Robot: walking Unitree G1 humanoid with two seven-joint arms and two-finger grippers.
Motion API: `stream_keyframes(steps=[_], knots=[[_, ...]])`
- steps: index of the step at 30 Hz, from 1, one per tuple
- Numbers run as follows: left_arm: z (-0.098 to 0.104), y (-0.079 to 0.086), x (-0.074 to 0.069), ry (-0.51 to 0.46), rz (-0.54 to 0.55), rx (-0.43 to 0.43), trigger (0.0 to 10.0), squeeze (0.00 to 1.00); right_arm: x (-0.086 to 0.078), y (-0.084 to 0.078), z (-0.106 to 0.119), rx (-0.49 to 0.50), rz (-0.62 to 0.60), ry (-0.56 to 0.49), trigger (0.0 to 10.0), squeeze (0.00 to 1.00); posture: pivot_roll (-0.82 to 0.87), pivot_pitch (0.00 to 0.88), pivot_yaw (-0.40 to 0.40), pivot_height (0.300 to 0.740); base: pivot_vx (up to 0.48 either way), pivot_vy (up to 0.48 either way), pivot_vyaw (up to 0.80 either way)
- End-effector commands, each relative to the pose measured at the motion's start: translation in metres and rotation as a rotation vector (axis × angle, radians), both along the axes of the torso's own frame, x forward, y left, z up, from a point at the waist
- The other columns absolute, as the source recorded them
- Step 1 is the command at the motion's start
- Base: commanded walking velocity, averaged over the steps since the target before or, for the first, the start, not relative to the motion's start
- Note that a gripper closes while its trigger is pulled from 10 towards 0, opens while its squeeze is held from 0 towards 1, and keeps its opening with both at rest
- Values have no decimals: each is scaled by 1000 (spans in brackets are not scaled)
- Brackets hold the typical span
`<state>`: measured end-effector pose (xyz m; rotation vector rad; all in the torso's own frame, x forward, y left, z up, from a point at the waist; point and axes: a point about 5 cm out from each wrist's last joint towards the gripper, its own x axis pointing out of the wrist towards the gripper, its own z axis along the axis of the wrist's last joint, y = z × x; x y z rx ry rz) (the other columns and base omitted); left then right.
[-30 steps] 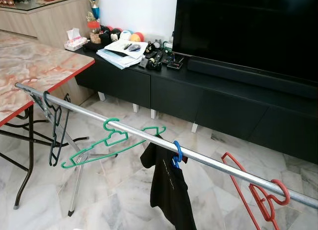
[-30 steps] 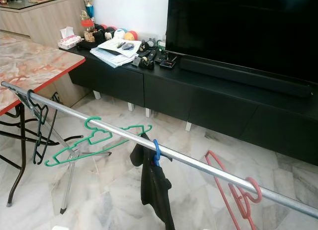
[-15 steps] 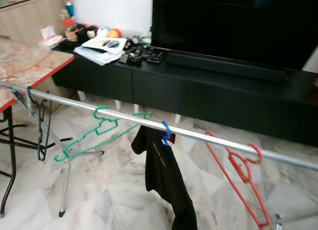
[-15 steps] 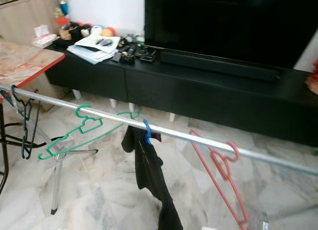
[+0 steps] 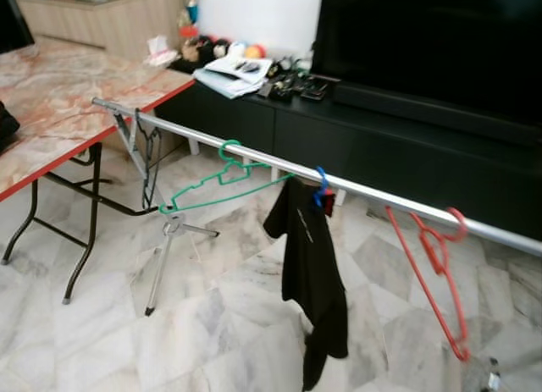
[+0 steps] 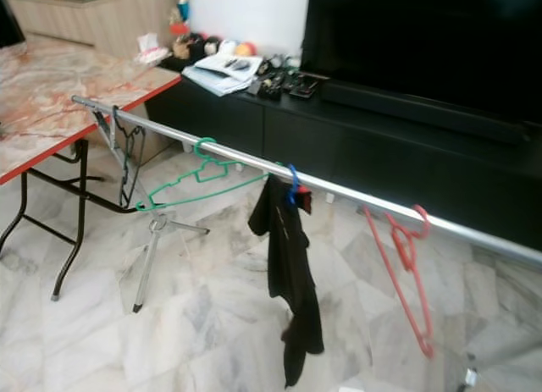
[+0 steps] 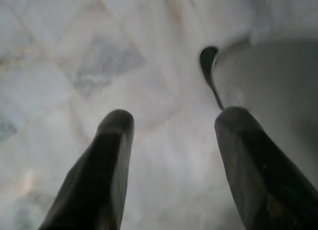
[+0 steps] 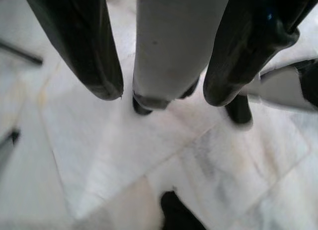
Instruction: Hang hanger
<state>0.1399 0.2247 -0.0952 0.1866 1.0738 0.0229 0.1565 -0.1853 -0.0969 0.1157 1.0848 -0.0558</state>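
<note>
**A:** What do the head views show?

**B:** A long silver rail (image 5: 356,187) runs across the room from the 10 o'clock side down to the 4 o'clock side. Four hangers hook over it. A black hanger (image 5: 149,159) is at the far left end. Next comes a green hanger (image 5: 222,182), tilted. Then a blue hanger (image 5: 323,191) holding a black shirt (image 5: 312,273) that hangs down toward the marble floor (image 5: 212,333). A red hanger (image 5: 436,269) is at 4 o'clock. A marble worktop (image 5: 59,100) with a red edge stands at 9 o'clock. A black TV cabinet (image 5: 381,146) is behind the rail.

**A:** And the left wrist view?

**B:** The left hand (image 7: 171,135) points down at the pale floor. Its two black fingers (image 7: 107,155) are wide apart, with nothing between them. No hanger is near it.

**A:** The right wrist view?

**B:** The right hand (image 8: 161,93) also points at the floor. Its fingers (image 8: 89,46) are apart too. A grey post (image 8: 174,46) shows between them, but I cannot tell what it is or whether the fingers touch it.
</note>
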Motion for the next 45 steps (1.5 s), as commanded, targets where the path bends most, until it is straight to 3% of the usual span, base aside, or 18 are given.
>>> stream_keyframes(steps=[1, 21, 31, 33, 45], knots=[[-1, 7, -5, 28, 10, 13, 10000, 0, -10, 2, -4, 8, -5, 35, 10000, 0, -9, 76, -2, 740, 0, 0, -731], [-2, 4, -7, 50, -24, 26, 10000, 0, -10, 3, -4, 12, -8, 35, 10000, 0, -13, 70, 3, 740, 0, 0, -721], [-3, 6, -10, 55, 38, 14, 10000, 0, -11, 4, -5, 16, -6, 35, 10000, 0, -19, 60, 6, 740, 0, 144, -708], [-3, 6, -9, 58, -6, 24, 10000, 0, -11, 4, -5, 16, -5, 36, 10000, 0, -19, 58, 6, 740, 0, 240, -703], [-1, 9, -5, 51, 4, 21, 10000, 0, -11, 4, -5, 15, -6, 34, 10000, 0, -17, 61, 10, 740, 0, 0, -706]])
